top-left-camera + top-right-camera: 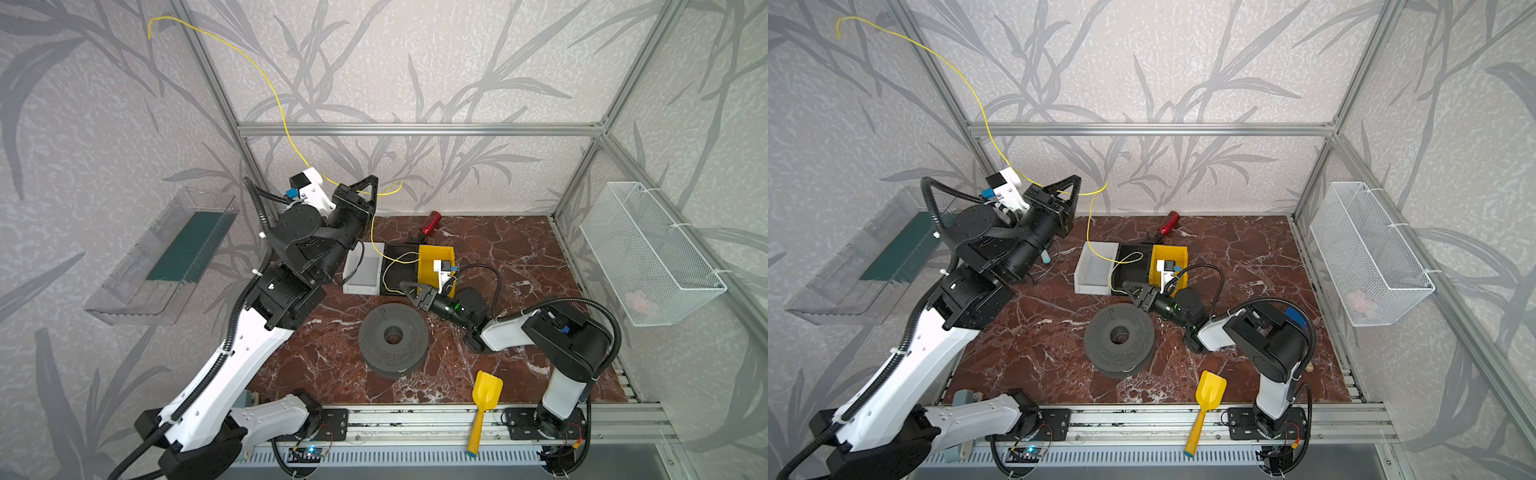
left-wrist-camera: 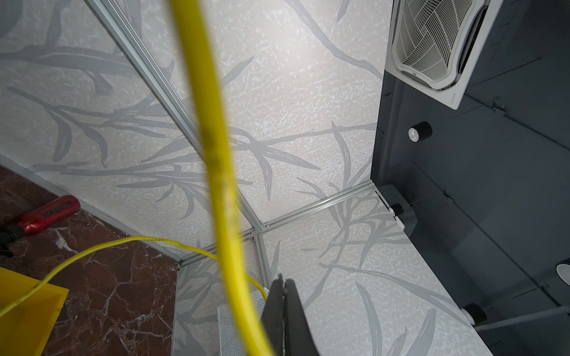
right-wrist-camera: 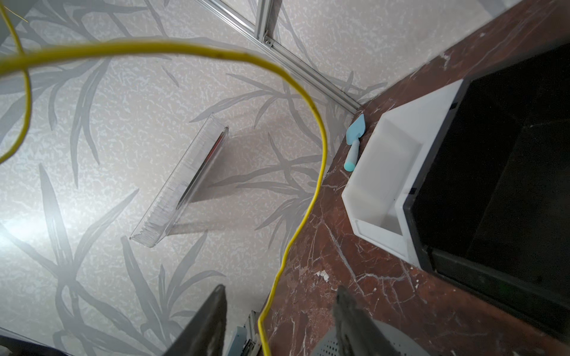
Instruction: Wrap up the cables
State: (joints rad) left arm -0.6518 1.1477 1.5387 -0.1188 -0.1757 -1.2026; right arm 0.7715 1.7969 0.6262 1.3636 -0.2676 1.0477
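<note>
Top views: left gripper [image 1: 374, 183] raised, clamped on cable [image 1: 272, 93]. Right wrist view alone shows right gripper [image 3: 281, 289] jaws parted, cable between.

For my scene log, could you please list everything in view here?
wire: one, yellow, arcing up past the left arm and down over the bins
spool: one, grey, table centre
white bin, black bin, yellow bin: one each, side by side behind the spool
red-handled tool: one, near the back wall
shovel: one, yellow, front edge
trowel: one, light blue, beside the white bin
tray: one, clear, left wall
basket: one, white mesh, right wall
left arm: black and white, raised; jaws shut on the wire
right arm: black and white, low; jaws open around the wire
</note>
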